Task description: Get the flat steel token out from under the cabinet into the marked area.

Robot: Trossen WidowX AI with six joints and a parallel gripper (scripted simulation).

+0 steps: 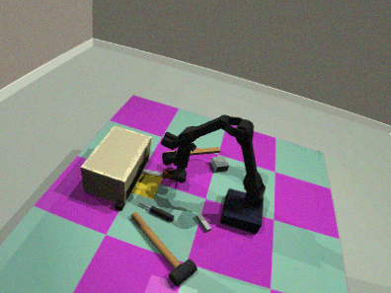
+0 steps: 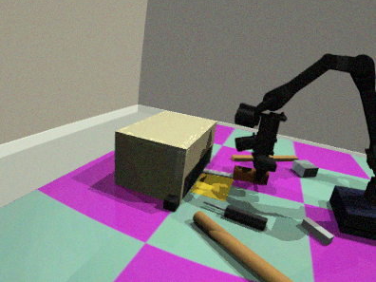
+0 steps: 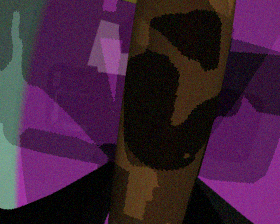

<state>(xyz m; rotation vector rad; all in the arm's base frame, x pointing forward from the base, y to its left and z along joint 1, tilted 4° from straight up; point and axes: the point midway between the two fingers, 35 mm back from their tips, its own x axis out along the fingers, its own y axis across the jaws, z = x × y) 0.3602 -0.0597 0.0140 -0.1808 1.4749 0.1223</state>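
My gripper point(image 1: 177, 175) point(image 2: 260, 174) point(image 3: 150, 177) is shut on the brown handle of a tool point(image 1: 168, 173) point(image 2: 243, 174) point(image 3: 142, 192), low in front of the cabinet point(image 1: 116, 149) point(image 2: 163, 129). The tool's thin grey shaft points at the cabinet's dark lower front, along the far side of the yellow marked area point(image 1: 146, 190) point(image 2: 223, 192). Whether its tip is under the cabinet cannot be told. Shadows fall on the marked area. The steel token cannot be made out in any view. The wrist view shows mostly the handle between the fingers.
A black-headed hammer point(image 1: 155, 238) point(image 2: 237, 250) and a dark-handled pronged tool point(image 1: 162, 213) point(image 2: 245, 217) lie on the near side. A small grey bar point(image 1: 203, 222) point(image 2: 317, 231) lies nearer the arm's base. A grey block point(image 1: 219, 164) point(image 2: 304, 168) and a wooden stick point(image 1: 209, 151) point(image 2: 285, 159) lie beyond the gripper.
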